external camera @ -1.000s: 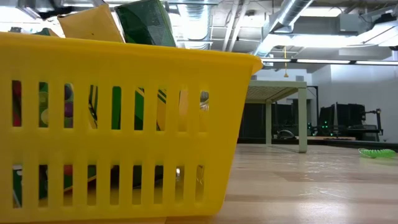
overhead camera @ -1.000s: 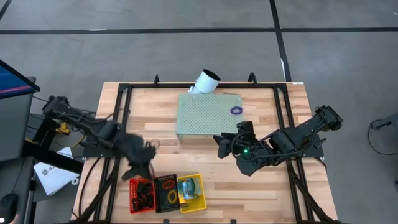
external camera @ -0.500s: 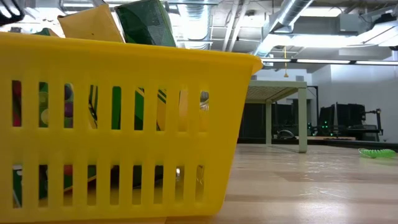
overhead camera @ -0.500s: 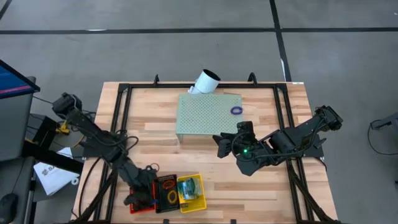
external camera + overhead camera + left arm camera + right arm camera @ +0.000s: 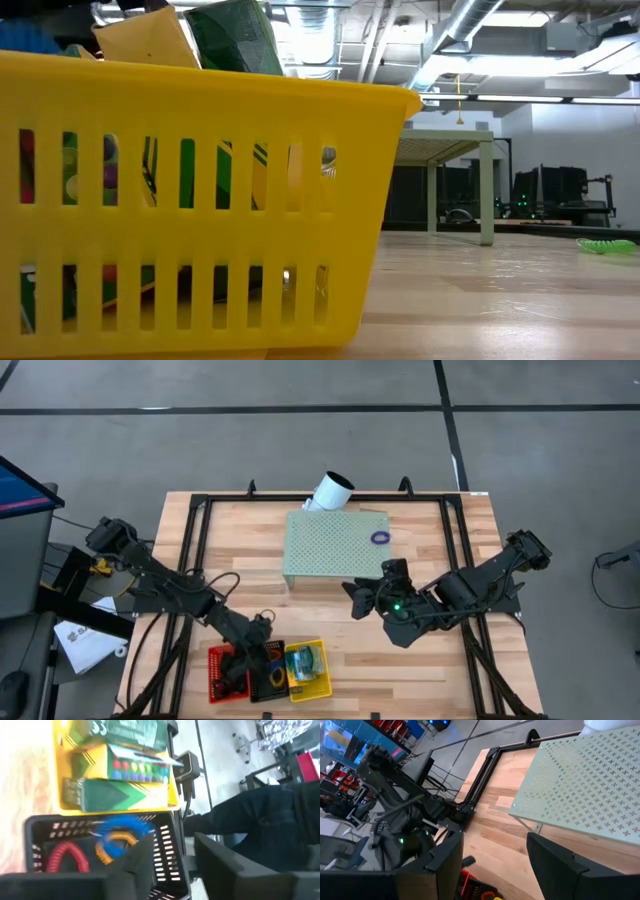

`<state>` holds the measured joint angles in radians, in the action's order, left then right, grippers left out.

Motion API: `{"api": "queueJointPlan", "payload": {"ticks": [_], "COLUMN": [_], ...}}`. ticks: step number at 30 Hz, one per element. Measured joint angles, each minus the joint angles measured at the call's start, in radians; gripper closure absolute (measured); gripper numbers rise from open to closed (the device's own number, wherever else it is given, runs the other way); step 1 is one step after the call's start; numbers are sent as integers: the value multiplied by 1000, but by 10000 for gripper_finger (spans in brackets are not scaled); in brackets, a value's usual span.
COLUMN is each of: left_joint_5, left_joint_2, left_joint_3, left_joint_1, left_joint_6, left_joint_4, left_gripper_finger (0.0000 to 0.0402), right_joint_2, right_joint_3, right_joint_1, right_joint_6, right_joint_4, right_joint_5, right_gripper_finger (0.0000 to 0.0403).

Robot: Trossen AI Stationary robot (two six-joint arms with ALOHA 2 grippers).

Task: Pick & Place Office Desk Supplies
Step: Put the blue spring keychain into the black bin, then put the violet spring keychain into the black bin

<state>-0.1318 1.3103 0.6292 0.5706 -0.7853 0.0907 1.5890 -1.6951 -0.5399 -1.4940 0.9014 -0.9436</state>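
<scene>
While the left gripper (image 5: 262, 650) hangs with jaws spread over the black basket (image 5: 165, 845) holding springy light loops (image 5: 114, 839), best pinched across the coil, the right gripper (image 5: 362, 598) waits spread beside the green stand (image 5: 330, 545).

A pale green perforated stand sits mid-counter (image 5: 450, 660); a white tube (image 5: 330, 491) leans at its far edge.

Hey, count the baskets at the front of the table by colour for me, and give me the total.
Red basket: 1
Black basket: 1
Yellow basket: 1
Total: 3 baskets, side by side. The left gripper is over the black one.
</scene>
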Motion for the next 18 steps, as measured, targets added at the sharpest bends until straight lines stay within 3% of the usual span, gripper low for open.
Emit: {"api": "queueJointPlan", "payload": {"ticks": [5,9,14,18], "left_joint_5": [1,2,100,218], "left_joint_2": [-68,-132,-236,-312], "left_joint_3": [0,0,0,0], "left_joint_1": [-26,-29,-29,-29], "left_joint_6": [1,21,24,66], "left_joint_4": [-5,7,93,168], "left_gripper_finger": [204,172,169,180], "right_joint_2": [0,0,0,0], "right_joint_3": [0,0,0,0], "right_joint_1": [-9,-17,9,97], "right_joint_6": [0,-14,-165,-304], "right_joint_4": [6,28,212,456], "right_joint_5": [-4,-33,-33,109], "right_gripper_finger": [188,188,191,201]}}
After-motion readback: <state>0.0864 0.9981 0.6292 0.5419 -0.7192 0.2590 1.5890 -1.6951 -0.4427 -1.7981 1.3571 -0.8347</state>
